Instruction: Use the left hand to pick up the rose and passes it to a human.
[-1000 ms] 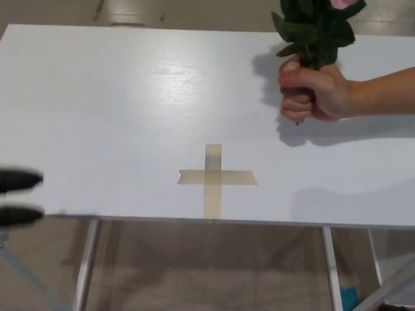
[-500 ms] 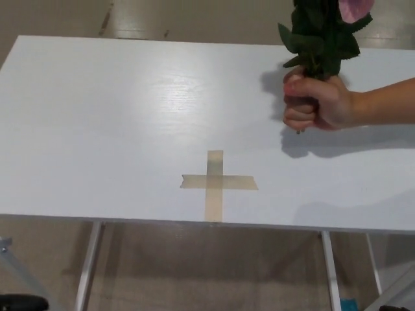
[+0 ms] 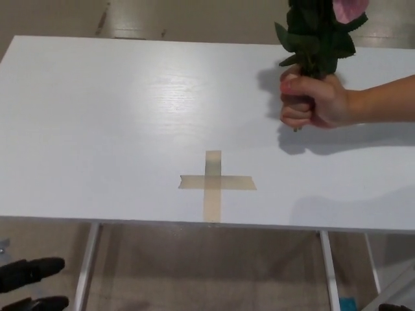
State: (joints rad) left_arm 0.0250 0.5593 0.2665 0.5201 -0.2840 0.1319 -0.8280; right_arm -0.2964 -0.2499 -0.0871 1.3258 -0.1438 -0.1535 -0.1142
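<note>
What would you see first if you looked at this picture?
First, a person's hand at the far right of the white table, gripping a rose upright by its stem, with dark green leaves and a bit of pink bloom at the top edge. Next, the tan tape cross near the table's front edge. Last, the robot's black left hand in the bottom left corner, below the table and holding nothing.

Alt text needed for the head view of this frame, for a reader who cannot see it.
A person's hand holds the rose upright above the right side of a white table, which bears a tape cross. The robot's left hand sits low at bottom left, below the table edge, empty.
</note>
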